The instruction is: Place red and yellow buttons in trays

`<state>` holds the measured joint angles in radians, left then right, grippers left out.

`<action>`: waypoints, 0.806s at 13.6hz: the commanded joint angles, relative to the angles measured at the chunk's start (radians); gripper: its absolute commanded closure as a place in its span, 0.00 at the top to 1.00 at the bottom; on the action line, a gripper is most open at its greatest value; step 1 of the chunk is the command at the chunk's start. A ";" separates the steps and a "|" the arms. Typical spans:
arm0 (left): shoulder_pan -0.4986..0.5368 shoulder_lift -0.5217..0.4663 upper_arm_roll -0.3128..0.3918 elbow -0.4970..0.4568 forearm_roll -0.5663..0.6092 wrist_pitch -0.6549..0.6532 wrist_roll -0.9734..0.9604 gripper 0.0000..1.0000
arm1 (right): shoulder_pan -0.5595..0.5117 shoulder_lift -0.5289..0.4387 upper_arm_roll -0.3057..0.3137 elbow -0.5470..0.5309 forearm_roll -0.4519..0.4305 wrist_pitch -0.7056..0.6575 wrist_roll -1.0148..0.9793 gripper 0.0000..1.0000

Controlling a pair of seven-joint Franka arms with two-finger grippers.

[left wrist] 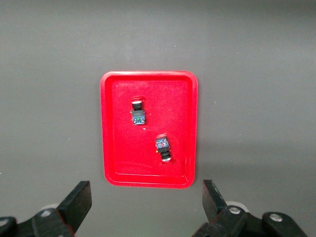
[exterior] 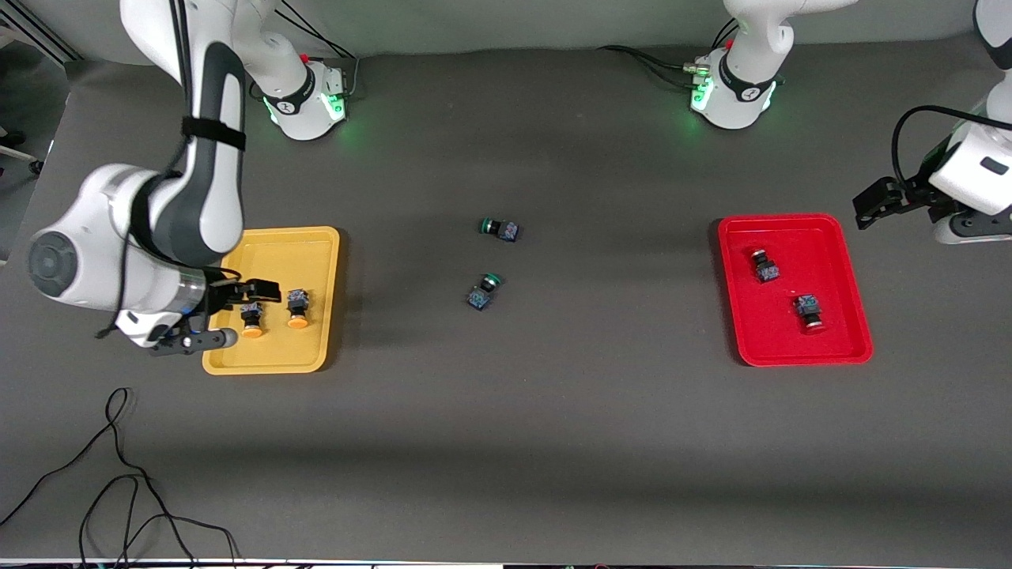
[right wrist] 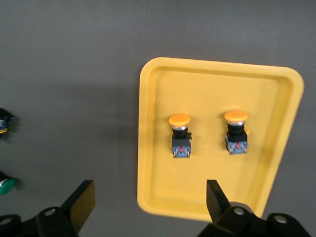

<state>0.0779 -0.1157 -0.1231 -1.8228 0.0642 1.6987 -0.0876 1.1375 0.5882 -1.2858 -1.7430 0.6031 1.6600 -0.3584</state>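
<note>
No writing can be read on the buttons or the trays; the marks on the robot bases are too small to read.

The yellow tray (exterior: pixel 273 359) lies toward the right arm's end of the table and holds two yellow buttons. One yellow button (exterior: pixel 251 322) and the other yellow button (exterior: pixel 297 310) lie side by side, each with a round orange-yellow cap and a dark blue-black blocky body.

The right gripper (exterior: pixel 239 314) hangs over the yellow tray with its fingers (right wrist: pixel 80 204) spread wide and nothing between them; both yellow buttons lie apart from the fingertips.

The red tray (exterior: pixel 791 227) lies toward the left arm's end. In it are two red buttons, well apart: one red button (left wrist: pixel 138 113) and the other red button (left wrist: pixel 163 148), both with dark bodies.

The left gripper (left wrist: pixel 145 202) is wide open and empty, off the edge of the red tray, and this arm waits.

Two green buttons (exterior: pixel 484 290) lie on the table (exterior: pixel 553 435) between the trays
</note>
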 commanded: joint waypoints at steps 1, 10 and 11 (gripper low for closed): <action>-0.017 0.004 0.007 0.019 -0.007 -0.013 0.003 1.00 | 0.063 -0.005 -0.068 0.088 -0.054 -0.097 0.106 1.00; -0.010 0.019 0.008 0.046 -0.006 -0.056 0.016 1.00 | -0.432 -0.439 0.631 0.140 -0.499 -0.118 0.559 1.00; -0.010 0.021 0.008 0.045 -0.007 -0.057 0.016 1.00 | -0.547 -0.462 0.743 0.131 -0.505 -0.120 0.564 1.00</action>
<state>0.0713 -0.1098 -0.1196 -1.8045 0.0640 1.6728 -0.0873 0.8122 0.2331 -0.7841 -1.5825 0.1496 1.5478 0.1554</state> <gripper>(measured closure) 0.000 0.000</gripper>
